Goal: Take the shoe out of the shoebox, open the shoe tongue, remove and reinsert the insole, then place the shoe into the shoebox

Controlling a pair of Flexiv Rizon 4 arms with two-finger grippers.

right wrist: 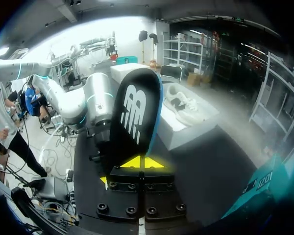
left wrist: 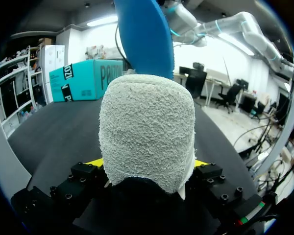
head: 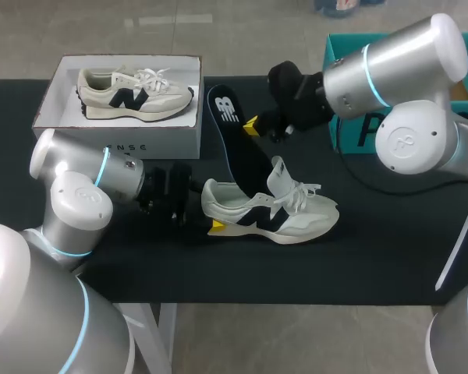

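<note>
The cream mesh sneaker (head: pixel 273 214) (left wrist: pixel 147 132) with navy logo stands on the black table (head: pixel 374 249), near the open white cardboard shoebox (head: pixel 179 140) (right wrist: pixel 186 134) holding 1 matching sneaker (head: pixel 136 93) (right wrist: pixel 183 105). The left gripper (head: pixel 207 226) (left wrist: pixel 147 164) clamps the heel from 2 sides. The right gripper (head: pixel 252 125) (right wrist: pixel 138 162) pinches the black foam insole (head: pixel 238 152) (right wrist: pixel 135 112) (left wrist: pixel 144 34), whose far end sits inside the sneaker.

Cream sneaker (head: pixel 277 214) with navy side logo, upright on its sole on the dark tabletop (head: pixel 374 265), toe toward the right arm's side. Heel pinched between the left hand's (head: pixel 212 227) fingers. Tongue lifted, laces loose. Black insole (head: pixel 232 132) with white logo and blue underside, one end down in the sneaker's opening, slanting up and away, far end clamped in the right hand (head: pixel 252 125). White shoebox (head: pixel 164 142) open, well behind the heel, second sneaker (head: pixel 136 93) inside.
</note>
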